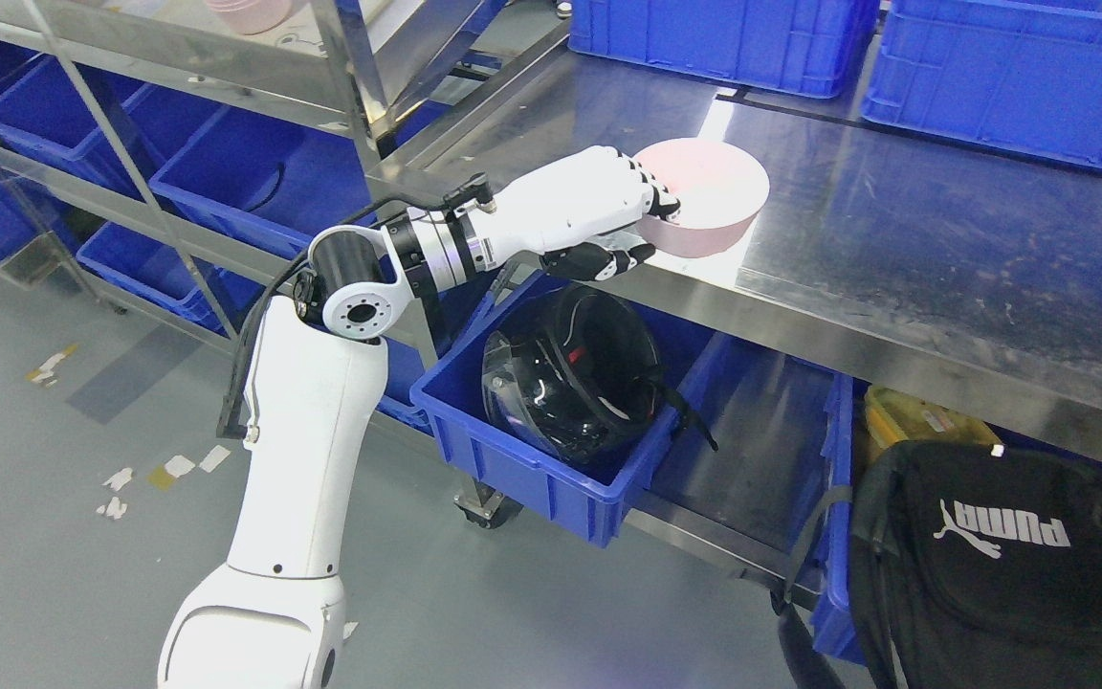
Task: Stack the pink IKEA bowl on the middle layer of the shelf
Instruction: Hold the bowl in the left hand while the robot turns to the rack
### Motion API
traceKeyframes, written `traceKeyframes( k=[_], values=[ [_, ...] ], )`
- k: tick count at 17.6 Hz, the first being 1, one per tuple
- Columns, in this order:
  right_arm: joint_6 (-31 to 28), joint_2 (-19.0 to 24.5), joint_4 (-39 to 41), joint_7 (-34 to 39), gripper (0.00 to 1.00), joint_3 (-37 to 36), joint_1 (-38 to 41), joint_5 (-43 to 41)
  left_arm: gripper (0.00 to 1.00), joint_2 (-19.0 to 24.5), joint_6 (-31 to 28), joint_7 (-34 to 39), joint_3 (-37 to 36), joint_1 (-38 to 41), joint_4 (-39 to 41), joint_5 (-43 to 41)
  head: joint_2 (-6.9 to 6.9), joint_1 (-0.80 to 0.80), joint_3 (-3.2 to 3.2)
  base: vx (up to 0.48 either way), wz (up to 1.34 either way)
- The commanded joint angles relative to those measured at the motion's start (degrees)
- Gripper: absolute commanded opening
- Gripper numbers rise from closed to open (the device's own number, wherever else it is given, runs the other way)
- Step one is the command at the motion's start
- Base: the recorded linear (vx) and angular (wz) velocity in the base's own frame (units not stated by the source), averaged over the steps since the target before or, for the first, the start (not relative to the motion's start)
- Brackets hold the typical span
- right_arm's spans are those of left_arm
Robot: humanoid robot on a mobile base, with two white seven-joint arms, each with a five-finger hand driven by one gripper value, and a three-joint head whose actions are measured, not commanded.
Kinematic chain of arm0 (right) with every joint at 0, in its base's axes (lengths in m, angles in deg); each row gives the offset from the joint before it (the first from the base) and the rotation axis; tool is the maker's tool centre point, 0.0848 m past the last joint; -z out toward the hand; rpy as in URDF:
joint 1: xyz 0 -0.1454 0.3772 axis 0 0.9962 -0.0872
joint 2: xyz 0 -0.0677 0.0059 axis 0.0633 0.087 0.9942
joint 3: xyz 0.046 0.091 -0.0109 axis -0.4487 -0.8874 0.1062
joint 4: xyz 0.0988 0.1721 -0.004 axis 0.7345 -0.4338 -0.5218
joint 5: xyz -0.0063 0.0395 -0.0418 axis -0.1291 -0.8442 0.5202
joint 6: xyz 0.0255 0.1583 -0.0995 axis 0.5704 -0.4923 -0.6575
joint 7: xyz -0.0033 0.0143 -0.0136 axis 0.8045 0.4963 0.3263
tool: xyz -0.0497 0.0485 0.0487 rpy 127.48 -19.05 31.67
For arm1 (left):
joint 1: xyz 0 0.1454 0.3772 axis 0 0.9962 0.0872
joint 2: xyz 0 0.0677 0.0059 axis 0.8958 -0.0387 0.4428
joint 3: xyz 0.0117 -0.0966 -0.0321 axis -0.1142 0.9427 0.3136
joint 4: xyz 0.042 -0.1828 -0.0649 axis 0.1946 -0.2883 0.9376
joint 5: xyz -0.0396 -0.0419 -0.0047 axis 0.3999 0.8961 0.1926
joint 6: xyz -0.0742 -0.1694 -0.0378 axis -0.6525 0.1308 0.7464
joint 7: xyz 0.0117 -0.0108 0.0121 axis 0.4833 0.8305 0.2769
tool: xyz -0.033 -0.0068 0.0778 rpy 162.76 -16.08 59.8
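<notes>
A pink bowl [709, 196] is held upright above the steel table [895, 249] near its front edge. My left hand [642, 230] reaches in from the lower left and closes on the bowl's near rim, with fingers [654, 191] over the edge and the thumb [608, 260] against the outer wall below. A second pink bowl [250, 13] shows at the top left on the steel shelf [178, 57], cut off by the picture's top edge. The right arm is out of view.
Blue crates [733, 38] line the back of the table. Under the table a blue bin [532, 459] holds a black helmet [575, 368]. A black backpack [1001, 565] stands at the lower right. More blue bins [226, 172] fill the shelf's lower levels.
</notes>
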Motion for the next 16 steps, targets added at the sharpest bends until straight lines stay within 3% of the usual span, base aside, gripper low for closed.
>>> traceKeyframes(
  k=[1,6,16],
  values=[
    [0.0,-1.0,1.0,0.0,1.0,0.0,1.3,0.0,0.05,1.0,0.0,0.0,-1.1,1.4,2.5,0.5,0.0,0.0,0.0,-0.008,0.44],
    [0.0,-1.0,1.0,0.0,1.0,0.0,1.3,0.0,0.05,1.0,0.0,0.1,-1.9,1.5,2.6,0.6,0.01,0.0,0.0,0.006,0.72],
    [0.0,-1.0,1.0,0.0,1.0,0.0,1.3,0.0,0.05,1.0,0.0,0.3,-2.0,1.5,3.5,0.5,0.02,0.0,0.0,0.084,1.22]
  ],
)
